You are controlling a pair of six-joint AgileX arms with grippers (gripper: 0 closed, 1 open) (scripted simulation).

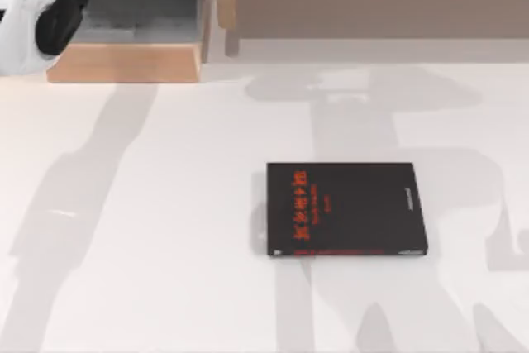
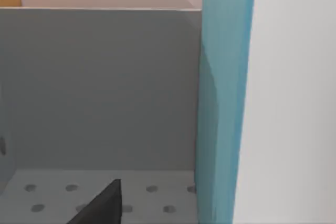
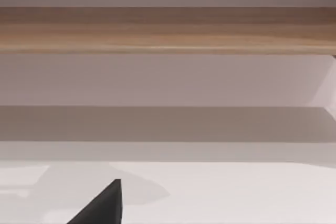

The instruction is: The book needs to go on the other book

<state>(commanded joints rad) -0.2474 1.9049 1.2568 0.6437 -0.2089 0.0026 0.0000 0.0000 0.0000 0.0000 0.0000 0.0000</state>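
Overhead, the black book (image 1: 346, 209) with red lettering lies flat on the white table (image 1: 132, 229), right of centre. My left arm (image 1: 37, 6) reaches into a wooden shelf unit (image 1: 124, 62) at the far left; its wrist view shows the light blue book (image 2: 223, 98) upright against a grey wall (image 2: 100, 87). I cannot tell whether either gripper is open. Risk, in my judgement: the tight compartment could snag the book and tip it.

Black book (image 1: 347, 209), flat on the white table (image 1: 132, 229): carried red lettering across its cover (large characters, too blurred to make out), a smaller red line beside them, a red strip along one edge, and small pale marks near the opposite edge. None was legible.
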